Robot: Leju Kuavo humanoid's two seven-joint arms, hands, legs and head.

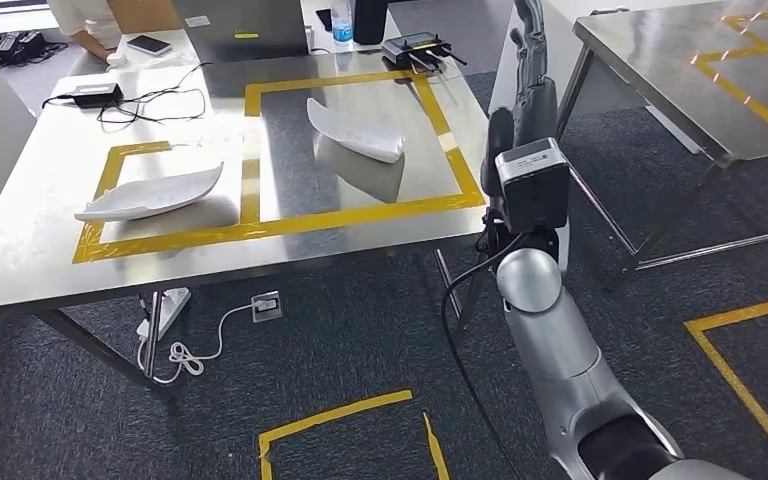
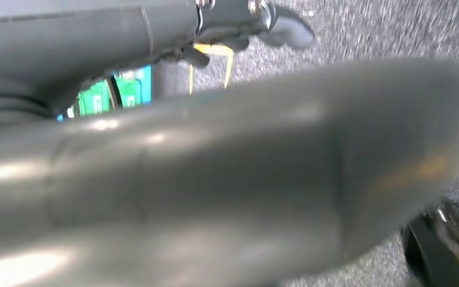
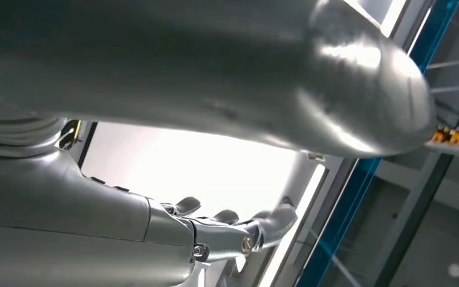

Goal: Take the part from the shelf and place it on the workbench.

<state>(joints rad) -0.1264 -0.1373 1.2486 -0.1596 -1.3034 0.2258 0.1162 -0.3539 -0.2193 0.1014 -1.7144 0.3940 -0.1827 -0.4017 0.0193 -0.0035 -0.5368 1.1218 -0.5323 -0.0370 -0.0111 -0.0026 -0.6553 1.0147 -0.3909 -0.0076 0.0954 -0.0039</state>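
Observation:
Two white curved parts lie on the steel workbench (image 1: pixel 20 260). One part (image 1: pixel 150 195) sits in the left yellow-taped square, the other part (image 1: pixel 355 130) in the larger square beside it. My right arm rises past the bench's right edge, and my right hand (image 1: pixel 530 45) is held high with nothing in it. In the right wrist view the right hand (image 3: pixel 227 230) has its fingers (image 3: pixel 275 221) apart from the thumb, against a bright window. My left hand (image 2: pixel 215 167) hangs over grey carpet, its thumb and fingers (image 2: pixel 287 30) apart and holding nothing.
A second steel table (image 1: pixel 660 70) with yellow tape stands at the right. At the workbench's back are a laptop (image 1: pixel 245 30), a phone (image 1: pixel 148 44), a bottle (image 1: pixel 342 25) and a person (image 1: pixel 85 25). A power strip (image 1: pixel 165 315) and cables lie under the bench.

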